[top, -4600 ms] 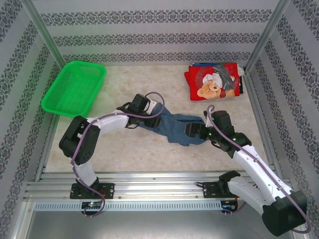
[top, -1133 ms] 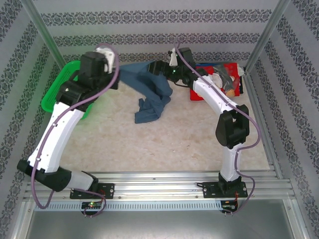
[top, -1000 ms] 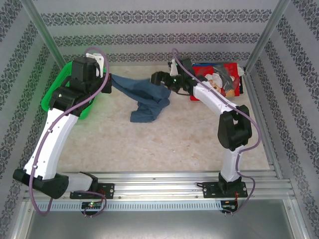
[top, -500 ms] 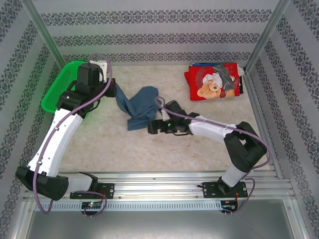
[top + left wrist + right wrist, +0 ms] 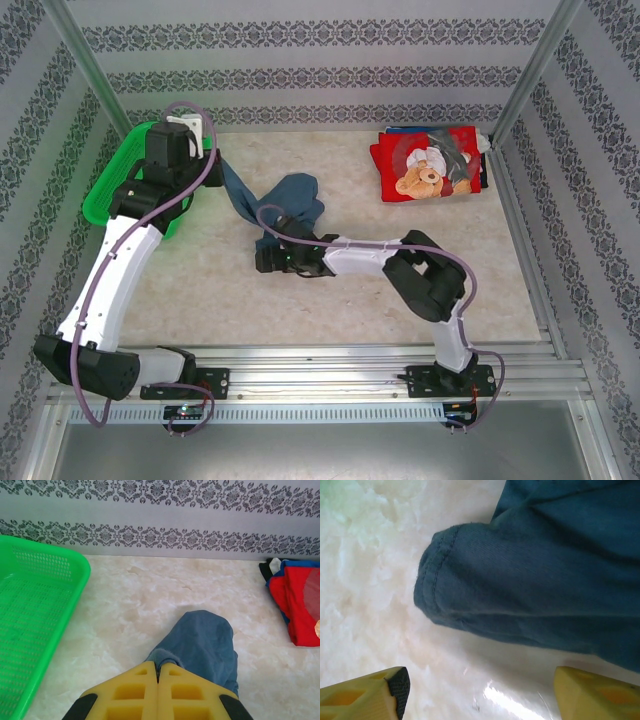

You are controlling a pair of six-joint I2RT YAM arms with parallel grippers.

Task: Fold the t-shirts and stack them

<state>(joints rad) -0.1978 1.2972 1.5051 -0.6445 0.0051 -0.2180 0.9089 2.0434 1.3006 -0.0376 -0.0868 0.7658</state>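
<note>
Space on the table (image 5: 300, 315) we've got at 6 o'clock; left gripper (image 5: 158, 668) clamps the blue tee (image 5: 206, 640), right gripper (image 5: 480, 692) gapes near its hem.

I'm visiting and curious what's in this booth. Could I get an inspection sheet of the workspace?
Surface: pale marbled table.
Job's things: slate-blue t-shirt crumpled mid-table, one end lifted; red teddy-bear t-shirt folded, far right.
Clutter: green mesh basket, far left.
Grippers: left gripper shut on the slate-blue t-shirt; right gripper open, low beside its hem.
Cables: purple cable along each arm.
Surroundings: patterned walls, metal posts.
</note>
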